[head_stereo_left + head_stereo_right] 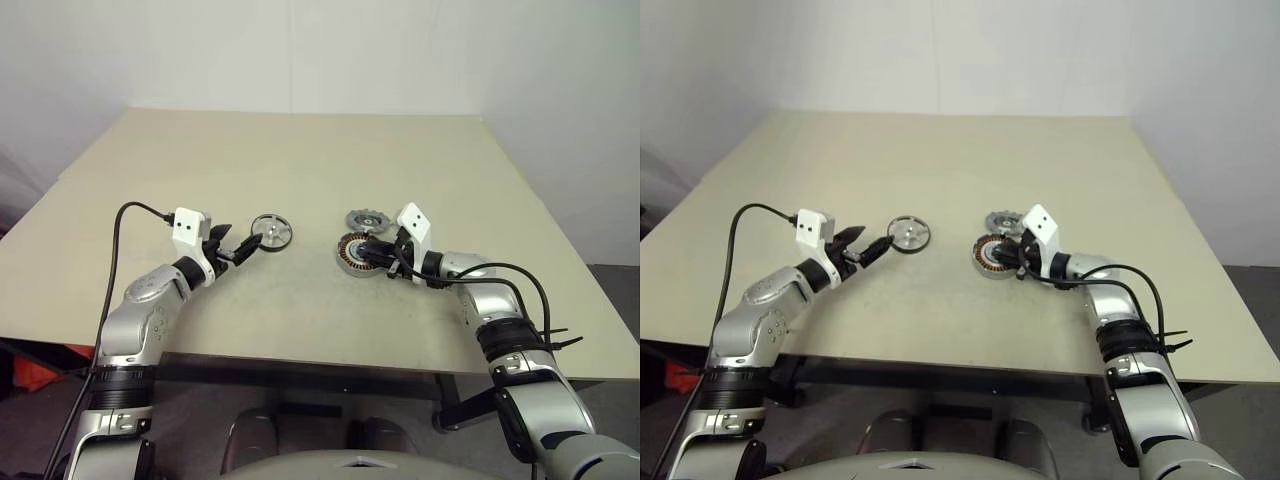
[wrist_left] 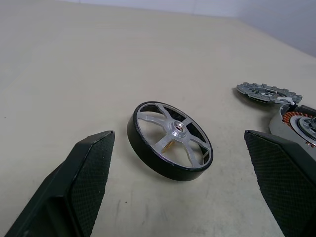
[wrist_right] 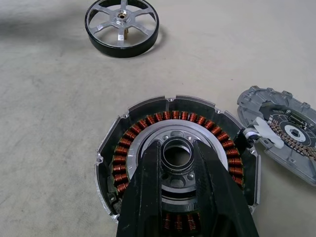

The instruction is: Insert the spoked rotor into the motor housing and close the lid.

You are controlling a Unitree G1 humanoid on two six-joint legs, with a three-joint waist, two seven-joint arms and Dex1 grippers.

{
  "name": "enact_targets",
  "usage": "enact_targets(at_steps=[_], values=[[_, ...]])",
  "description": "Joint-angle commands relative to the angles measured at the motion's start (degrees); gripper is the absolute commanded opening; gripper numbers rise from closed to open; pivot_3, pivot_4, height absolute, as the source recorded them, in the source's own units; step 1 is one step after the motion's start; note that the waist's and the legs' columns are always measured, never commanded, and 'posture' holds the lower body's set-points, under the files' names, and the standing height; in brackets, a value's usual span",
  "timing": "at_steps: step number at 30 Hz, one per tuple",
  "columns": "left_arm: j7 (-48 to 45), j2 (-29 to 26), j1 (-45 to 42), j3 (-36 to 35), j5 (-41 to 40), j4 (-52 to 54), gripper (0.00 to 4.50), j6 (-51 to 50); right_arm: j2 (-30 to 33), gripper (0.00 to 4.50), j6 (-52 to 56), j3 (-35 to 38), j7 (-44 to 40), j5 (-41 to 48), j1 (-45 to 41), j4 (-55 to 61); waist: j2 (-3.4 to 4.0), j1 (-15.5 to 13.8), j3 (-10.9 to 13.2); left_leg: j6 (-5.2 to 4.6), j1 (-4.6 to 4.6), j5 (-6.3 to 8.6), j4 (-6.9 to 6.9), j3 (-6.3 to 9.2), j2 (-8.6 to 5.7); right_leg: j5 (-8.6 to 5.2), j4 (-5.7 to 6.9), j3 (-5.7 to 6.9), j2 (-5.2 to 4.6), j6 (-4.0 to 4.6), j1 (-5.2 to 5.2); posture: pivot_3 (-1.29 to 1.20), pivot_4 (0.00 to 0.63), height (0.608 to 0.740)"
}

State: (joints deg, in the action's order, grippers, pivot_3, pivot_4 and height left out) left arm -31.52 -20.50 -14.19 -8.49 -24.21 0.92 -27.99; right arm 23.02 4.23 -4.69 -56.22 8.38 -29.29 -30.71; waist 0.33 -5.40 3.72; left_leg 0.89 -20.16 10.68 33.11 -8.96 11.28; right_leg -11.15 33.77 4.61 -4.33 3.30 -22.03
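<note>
On the beige worktop (image 1: 300,160), the rotor (image 1: 271,232) is lying flat left of centre, its silver spokes and hub facing up inside a black rim. Just short of it, the left tool (image 1: 238,247) is hovering with its two black fingers (image 2: 81,182) spread wide, released and gripping nothing; from the left wrist view the rotor is sitting between the fingers but ahead of them, clear of both. Well apart to the right, the housing (image 3: 177,158) is resting on the worktop with its ring of copper windings facing up around a silver centre. The right tool (image 3: 185,148) is reaching over the housing, its fingers nearly together and their tips lying over the silver centre by the middle hole; whether they are pressing on it cannot be told. The lid (image 3: 284,131) is lying just beside the housing, on its far right side, with a white piece on top.
</note>
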Motion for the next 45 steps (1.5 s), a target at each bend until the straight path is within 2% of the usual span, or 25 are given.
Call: enact_targets(at_steps=[1, 14, 22, 33, 37, 43, 45], values=[[0.2, -0.4, -0.7, -0.6, -0.2, 1.8, 4.50, 1.0, 0.6, 0.61, 1.9, -0.1, -1.3, 0.7, -0.8, 2.5, 0.00, 0.0, 0.0, 0.00, 0.00, 0.00, 0.00, 0.00, 0.00, 0.00, 0.00, 0.00, 0.00, 0.01, 0.00, 0.00, 0.000, 0.740], [0.4, -0.1, -0.6, -0.5, -0.2, 1.9, 4.50, 1.1, 0.2, 0.61, 0.8, 0.3, -0.4, 0.5, -1.2, 1.9, 0.00, 0.0, 0.0, 0.00, -0.01, 0.00, 0.00, 0.00, 0.00, 0.00, 0.00, 0.00, 0.00, 0.00, -0.01, 0.00, 0.000, 0.740], [0.6, -0.2, -0.3, -0.5, -0.3, 2.2, 4.50, 1.0, -0.2, 3.32, -2.0, 0.5, 1.2, -0.6, -1.4, 0.3, 0.00, 0.0, 0.0, 0.00, -0.01, 0.00, 0.00, 0.00, 0.00, 0.00, 0.00, 0.00, 0.00, 0.01, -0.01, 0.00, 0.000, 0.740], [0.5, -0.1, -0.5, -0.4, -0.2, 1.9, 4.50, 1.2, -0.5, 3.32, -2.3, 2.5, -1.0, 3.3, -1.9, 1.1, 0.00, 0.0, 0.0, 0.00, -0.02, 0.00, 0.00, 0.00, 0.00, 0.02, 0.00, 0.00, 0.00, 0.03, -0.02, 0.00, 0.000, 0.740], [0.5, -0.1, -0.5, -0.3, -0.2, 1.8, 4.50, 1.3, -0.7, 2.40, -1.6, 3.2, -2.1, 5.0, -2.0, 1.7, 0.00, 0.0, 0.0, 0.00, -0.02, 0.00, 0.00, 0.00, 0.00, 0.02, 0.00, 0.00, 0.00, 0.03, -0.02, 0.00, 0.000, 0.740], [0.4, -0.1, -0.6, -0.4, -0.1, 1.6, 4.50, 1.4, -1.0, 0.21, -1.4, 2.9, -1.2, 4.0, -1.9, 1.5, 0.00, 0.0, 0.0, 0.00, -0.02, 0.00, 0.00, 0.00, 0.00, 0.02, 0.00, 0.00, 0.00, 0.03, -0.02, 0.00, 0.000, 0.740], [0.5, -0.1, -0.6, -0.4, -0.1, 1.6, 4.50, 1.4, -1.2, 0.04, -1.8, 2.6, -0.2, 3.1, -2.3, 0.8, 0.00, 0.0, 0.0, 0.00, -0.02, 0.00, 0.00, 0.00, 0.00, 0.02, 0.00, 0.00, 0.00, 0.03, -0.02, 0.00, 0.000, 0.740]])
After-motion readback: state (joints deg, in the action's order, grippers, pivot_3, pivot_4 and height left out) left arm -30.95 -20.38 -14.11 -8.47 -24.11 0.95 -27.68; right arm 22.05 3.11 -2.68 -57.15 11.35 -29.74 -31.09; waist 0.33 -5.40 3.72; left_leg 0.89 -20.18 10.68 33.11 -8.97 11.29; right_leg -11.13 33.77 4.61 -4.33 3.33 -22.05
